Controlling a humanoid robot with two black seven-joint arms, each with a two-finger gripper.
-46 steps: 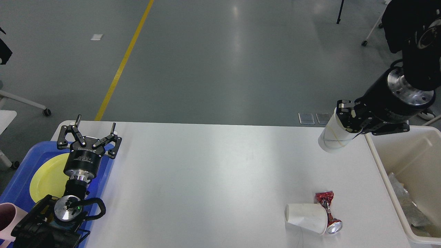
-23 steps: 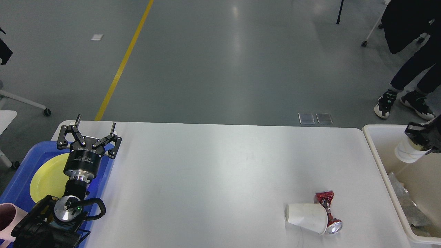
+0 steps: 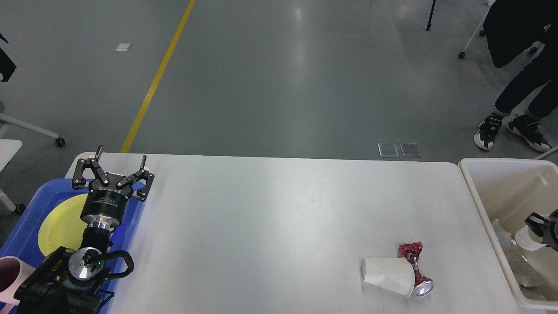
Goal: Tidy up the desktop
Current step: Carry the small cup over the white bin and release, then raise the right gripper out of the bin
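The white desktop [image 3: 279,209] fills the middle of the head view. Near its front right a white paper cup [image 3: 388,276] lies on its side, touching a crushed red can [image 3: 416,268]. My left gripper [image 3: 121,153] stands open and empty over the desktop's back left corner, at the blue tray's edge. At the frame's right edge, down inside the cream bin [image 3: 479,205], my right gripper [image 3: 538,222] is only partly in view. It looks shut on a second white paper cup [image 3: 528,240].
A blue tray [image 3: 22,231] at the left holds a yellow plate [image 3: 56,226], with a pink cup [image 3: 8,272] at its front. Crumpled clear wrappers [image 3: 516,264] lie in the bin. A person's legs [image 3: 518,96] stand on the floor beyond the bin.
My right arm has carried the second paper cup from above the desktop's back right corner over the bin's rim and down into the bin. The left arm has not moved.
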